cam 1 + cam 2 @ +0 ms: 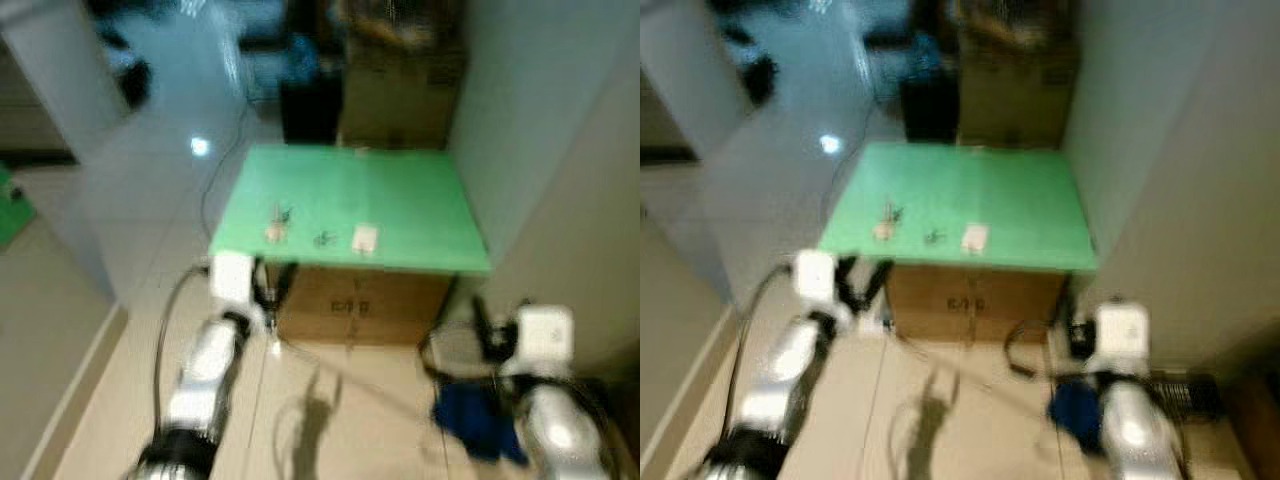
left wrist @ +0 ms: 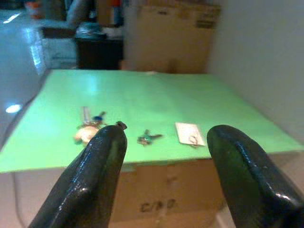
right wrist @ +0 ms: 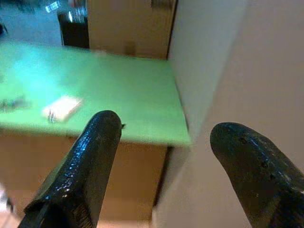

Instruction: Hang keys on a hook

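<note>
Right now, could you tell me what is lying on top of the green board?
On the green board lie a bunch of keys, a smaller key set and a white tag. A cardboard box sits beneath; its contents are hidden.

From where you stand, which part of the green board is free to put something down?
The back half of the green board, toward the cardboard boxes, is bare, and so is the right strip beside the wall. The front edge is crowded: a key bunch, small keys and a white card.
</note>
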{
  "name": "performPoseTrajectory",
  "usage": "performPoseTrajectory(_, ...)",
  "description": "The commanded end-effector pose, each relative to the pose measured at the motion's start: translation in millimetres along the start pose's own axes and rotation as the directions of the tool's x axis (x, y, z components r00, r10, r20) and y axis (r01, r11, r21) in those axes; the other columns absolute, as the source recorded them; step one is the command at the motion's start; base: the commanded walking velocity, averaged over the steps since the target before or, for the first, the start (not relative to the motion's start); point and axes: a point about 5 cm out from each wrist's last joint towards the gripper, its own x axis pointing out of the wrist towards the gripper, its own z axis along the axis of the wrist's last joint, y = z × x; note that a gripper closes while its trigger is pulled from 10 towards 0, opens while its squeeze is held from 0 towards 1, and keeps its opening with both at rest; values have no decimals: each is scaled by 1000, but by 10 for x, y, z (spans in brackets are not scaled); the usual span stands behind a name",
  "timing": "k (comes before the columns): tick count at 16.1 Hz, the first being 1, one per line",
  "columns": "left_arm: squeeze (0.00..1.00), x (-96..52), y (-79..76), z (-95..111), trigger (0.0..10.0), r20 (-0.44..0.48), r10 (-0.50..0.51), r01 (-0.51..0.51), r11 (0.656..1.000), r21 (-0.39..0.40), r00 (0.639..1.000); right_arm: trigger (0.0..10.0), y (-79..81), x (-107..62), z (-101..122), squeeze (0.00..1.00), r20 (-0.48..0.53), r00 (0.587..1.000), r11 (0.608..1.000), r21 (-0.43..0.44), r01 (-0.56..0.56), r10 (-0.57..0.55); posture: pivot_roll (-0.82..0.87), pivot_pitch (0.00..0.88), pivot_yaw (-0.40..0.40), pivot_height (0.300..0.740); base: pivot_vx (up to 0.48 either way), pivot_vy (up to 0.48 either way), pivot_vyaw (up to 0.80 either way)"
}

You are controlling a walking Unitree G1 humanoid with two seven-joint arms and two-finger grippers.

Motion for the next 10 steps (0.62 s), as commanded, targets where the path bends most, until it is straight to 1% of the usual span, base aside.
performPoseTrajectory(1, 1000, -29, 217, -17, 10000, -39, 100, -101, 995, -14, 994, 10000, 111, 7, 20, 0, 3, 1000, 1000, 11, -24, 24, -171, 0, 46, 740, 315, 0, 0)
performPoseTrajectory(2, 1000, -12, 245, -4, 10000, -35, 128, -130, 989, -70, 991, 10000, 118, -1, 21, 0, 2, 1000, 1000, 14, -24, 24, -172, 0, 47, 740, 0, 0, 0)
performPoseTrajectory(3, 0, -5, 278, 1, 10000, -44, 159, -161, 985, -57, 986, 10000, 135, -15, 36, 0, 3, 999, 999, 27, -44, 44, -173, 0, 47, 740, 0, 0, 0)
performPoseTrajectory(4, 0, -5, 280, 1, 10000, -46, 158, -160, 986, -41, 986, 10000, 143, -34, 59, 0, 24, 999, 998, 45, -44, 43, -173, 0, 48, 740, 0, 0, 0)
performPoseTrajectory(6, 0, -7, 264, -17, 10000, -55, 154, -154, 988, 3, 987, 10000, 149, -43, 69, 0, 27, 999, 998, 43, -46, 45, -174, 0, 49, 740, 0, 0, 400)
performPoseTrajectory(7, 0, -10, 238, -22, 10000, -51, 137, -136, 991, 17, 989, 10000, 152, -43, 67, 0, 24, 999, 998, 44, -42, 41, -172, 0, 50, 740, 0, 0, 0)
performPoseTrajectory(8, 1000, -14, 215, -12, 10000, -39, 112, -111, 994, 12, 993, 10000, 169, -40, 57, 0, 10, 999, 998, 40, -45, 45, -172, 0, 51, 740, 0, 0, 0)
performPoseTrajectory(9, 1000, -13, 206, -8, 10000, -39, 100, -100, 995, 23, 994, 10000, 181, -33, 39, 0, -9, 999, 999, 22, -44, 44, -171, 0, 50, 740, 0, 0, 0)
performPoseTrajectory(10, 1000, -8, 199, -2, 10000, -40, 95, -94, 995, 29, 995, 10000, 182, -31, 43, 988, -4, 1000, 999, 39, -30, 30, -171, 0, 52, 740, 0, 0, 0)
